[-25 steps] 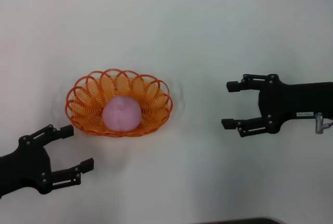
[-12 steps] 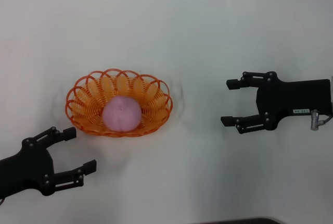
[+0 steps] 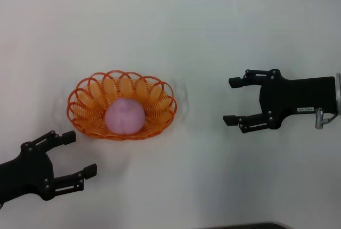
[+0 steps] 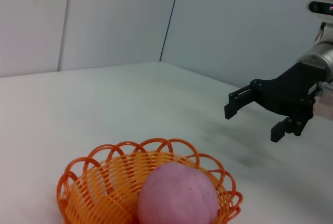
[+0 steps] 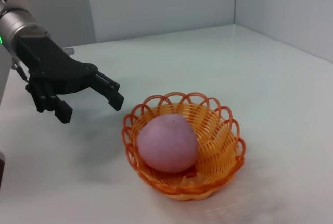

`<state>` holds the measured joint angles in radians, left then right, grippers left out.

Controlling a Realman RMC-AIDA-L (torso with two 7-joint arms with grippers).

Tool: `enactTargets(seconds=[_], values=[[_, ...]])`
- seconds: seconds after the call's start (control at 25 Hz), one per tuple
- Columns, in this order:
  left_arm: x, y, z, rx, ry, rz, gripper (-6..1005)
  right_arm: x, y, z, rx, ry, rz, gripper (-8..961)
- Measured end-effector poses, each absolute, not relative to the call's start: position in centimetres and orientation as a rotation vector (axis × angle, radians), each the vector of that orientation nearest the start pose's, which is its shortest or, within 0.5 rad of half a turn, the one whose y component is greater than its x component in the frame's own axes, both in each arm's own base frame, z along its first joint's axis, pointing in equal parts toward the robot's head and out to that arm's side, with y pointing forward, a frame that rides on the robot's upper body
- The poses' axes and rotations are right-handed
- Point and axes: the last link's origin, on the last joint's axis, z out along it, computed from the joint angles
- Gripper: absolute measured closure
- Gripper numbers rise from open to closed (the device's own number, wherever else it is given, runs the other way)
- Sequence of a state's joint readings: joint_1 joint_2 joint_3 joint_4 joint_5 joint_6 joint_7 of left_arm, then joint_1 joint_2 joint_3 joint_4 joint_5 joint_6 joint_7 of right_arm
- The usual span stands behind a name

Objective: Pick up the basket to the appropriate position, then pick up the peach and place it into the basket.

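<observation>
Nearest the robot's body, the left gripper [image 3: 74, 154] hangs over the white table [image 3: 213, 37] at the lower left of the head view. Its two black fingers [image 3: 80, 174] are spread wide apart and grip nothing. The gripper is near the basket's front-left rim but does not touch it.

Farther out, the basket [image 3: 85, 113] rests flat on the table, left of centre. It is an oval orange basket of looped strands with a scalloped rim. The peach [image 3: 124, 116] lies inside the basket, on its floor, roughly centred, with the rim standing clear around it. The peach is a pale-pink ball and rises above the rim, as the right wrist view shows [image 5: 167, 144]. The left wrist view shows the same arrangement: peach [image 4: 178, 194] in basket [image 4: 83, 182].

On the robot's right, the right gripper [image 3: 231, 100] is tilted downward above the table, well apart from the basket, with its fingertips pointing toward it. Its fingers [image 3: 242, 80] are also released, parted and empty. The left wrist view shows this gripper [image 4: 252, 114] beyond the basket, clear of the table surface.
</observation>
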<state>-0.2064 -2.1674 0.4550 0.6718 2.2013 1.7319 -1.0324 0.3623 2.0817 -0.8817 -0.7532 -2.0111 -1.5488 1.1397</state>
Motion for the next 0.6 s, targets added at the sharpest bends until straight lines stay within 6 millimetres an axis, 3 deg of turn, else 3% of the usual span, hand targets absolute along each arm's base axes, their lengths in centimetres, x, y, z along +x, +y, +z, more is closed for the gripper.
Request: enactTargets(seconds=[0.6], values=[[-34.04,20.14,-1.74,-2.638,-0.672,-0.687,67,29.45,28.70,-1.37,-2.848,0.308,0.452,48]])
